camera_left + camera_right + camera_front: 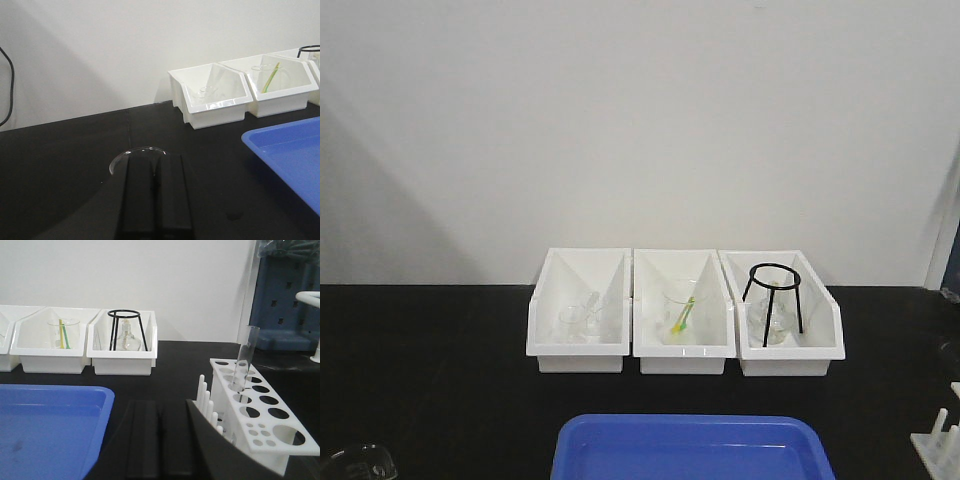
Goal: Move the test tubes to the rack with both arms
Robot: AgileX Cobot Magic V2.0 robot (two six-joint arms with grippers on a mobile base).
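Observation:
The white rack (260, 412) stands on the black table at the right in the right wrist view, with thin pegs (204, 392) along its left side. One clear test tube (246, 357) stands upright in a hole near its far end. The rack's corner (940, 445) shows at the bottom right of the front view. My right gripper (159, 404) lies low between the blue tray and the rack, fingers shut together with nothing between them. My left gripper (155, 156) is also shut on nothing, its tips just in front of a shallow glass dish (122, 157).
A blue tray (690, 450) sits at the table's front centre. Three white open-front bins (685, 345) line the back, holding glassware, a beaker with a green-yellow stick (682, 318) and a black wire tripod (773, 290). Nothing covers the rack's near corner.

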